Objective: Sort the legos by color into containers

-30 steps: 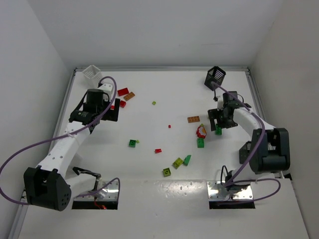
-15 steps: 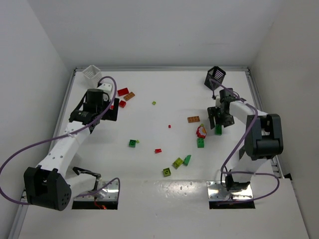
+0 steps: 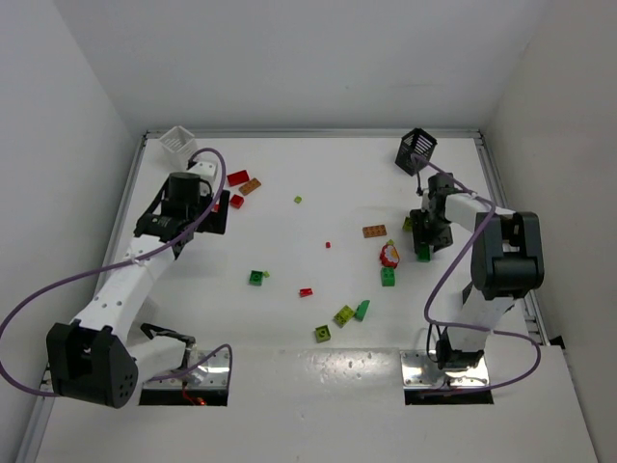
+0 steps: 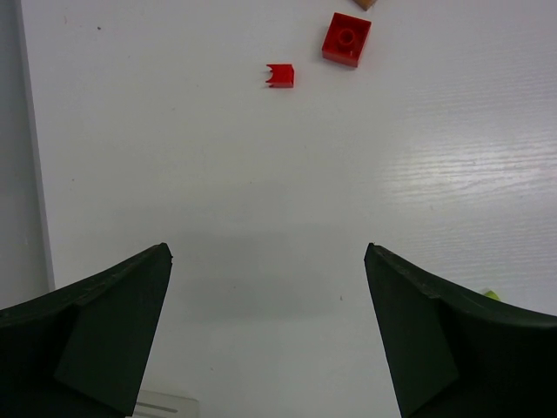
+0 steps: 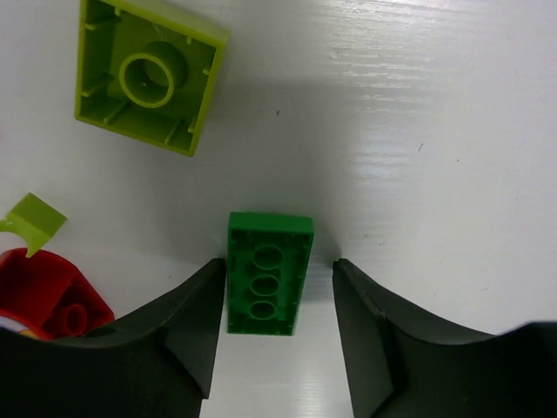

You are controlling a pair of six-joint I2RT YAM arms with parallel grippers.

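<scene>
An upside-down green lego (image 5: pixel 268 274) lies between the fingers of my right gripper (image 5: pixel 278 263). The jaws are still open: the left finger is at the brick's side and a gap shows on the right. A yellow-green plate (image 5: pixel 148 74) and a red piece (image 5: pixel 48 292) lie close by. In the top view this gripper (image 3: pixel 424 243) is at the right, below the black container (image 3: pixel 415 149). My left gripper (image 4: pixel 268 252) is wide open over bare table, with a red plate (image 4: pixel 346 39) and a small red lego (image 4: pixel 280 76) ahead of it. The white container (image 3: pixel 178 142) stands at the back left.
Loose legos dot the middle of the table: an orange-brown plate (image 3: pixel 374 231), green bricks (image 3: pixel 388 277) (image 3: pixel 256 277), a small red piece (image 3: pixel 306 291) and yellow-green ones (image 3: pixel 343 315). Metal base plates (image 3: pixel 445 368) sit at the near edge. Walls close in on both sides.
The right gripper's jaws have narrowed around the green lego and its arm has swung in closer over the brick. The left arm has not moved.
</scene>
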